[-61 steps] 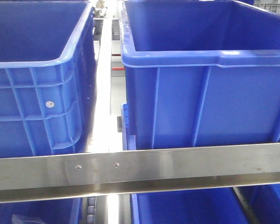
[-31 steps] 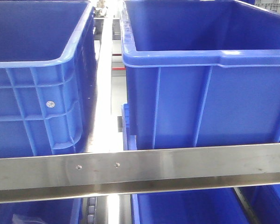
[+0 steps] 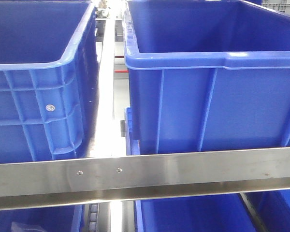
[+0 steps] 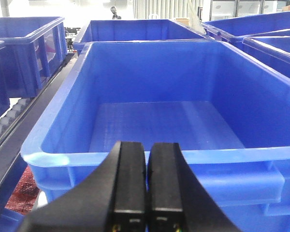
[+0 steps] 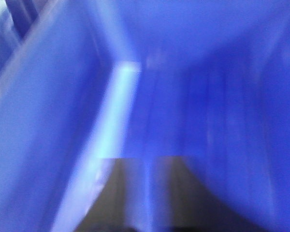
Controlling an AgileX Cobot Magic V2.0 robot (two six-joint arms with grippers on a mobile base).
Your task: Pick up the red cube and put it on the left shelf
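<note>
The red cube is not in any view. In the left wrist view my left gripper (image 4: 146, 146) is shut, its two black fingers pressed together with nothing between them. It hangs just before the near rim of an empty blue bin (image 4: 63, 155). The right wrist view is badly blurred. In it, my right gripper (image 5: 150, 162) shows as two dark fingers close together, shut and holding nothing, deep against blue bin walls (image 5: 48, 121). Neither gripper appears in the front view. Which part is the left shelf I cannot tell.
The front view shows a left blue bin (image 3: 38, 101) and a right blue bin (image 3: 212, 101) on a rack behind a steel rail (image 3: 183, 169). A bright metal strip (image 3: 106, 96) runs between them, and a lower bin (image 3: 193, 215) sits beneath. More bins (image 4: 29, 43) stand around.
The front view has shifted slightly, so the bins sit a few pixels further left than a second ago. Nothing was picked up or released.
</note>
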